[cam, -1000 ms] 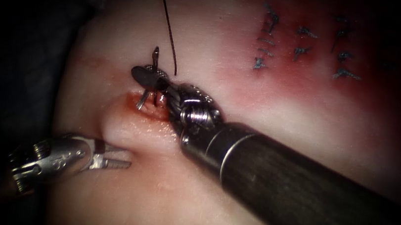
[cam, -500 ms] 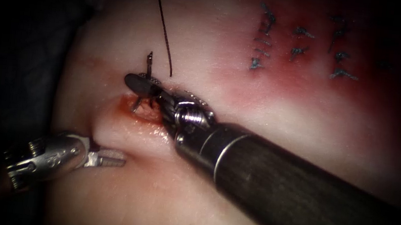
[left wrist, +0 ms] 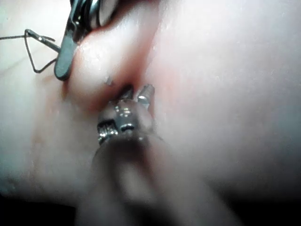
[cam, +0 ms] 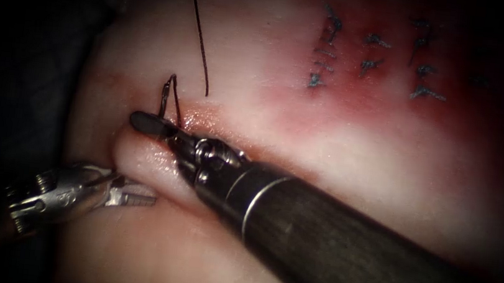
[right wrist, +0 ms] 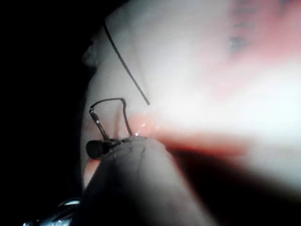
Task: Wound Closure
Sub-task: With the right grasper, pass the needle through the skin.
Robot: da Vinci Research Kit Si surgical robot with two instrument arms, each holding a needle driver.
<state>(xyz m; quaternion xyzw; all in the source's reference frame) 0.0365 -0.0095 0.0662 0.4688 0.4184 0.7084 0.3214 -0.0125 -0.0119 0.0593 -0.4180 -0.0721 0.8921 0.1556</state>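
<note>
Right tool (cam: 147, 124) pinching needle (cam: 163, 96) near its tail at the cut (cam: 195, 118); left tool (cam: 134, 196) pinching tissue (cam: 155, 166) fold; thread (cam: 198, 29) trailing up.

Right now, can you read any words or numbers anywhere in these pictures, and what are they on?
None can be read.
The dark blue marks on the tissue, right of the cut, are rows of short strokes, not letters.
A small engraved sign on the left tool, which grips the tissue, is too small to read.
The right tool holds the needle near its thread end; it carries no writing.
</note>
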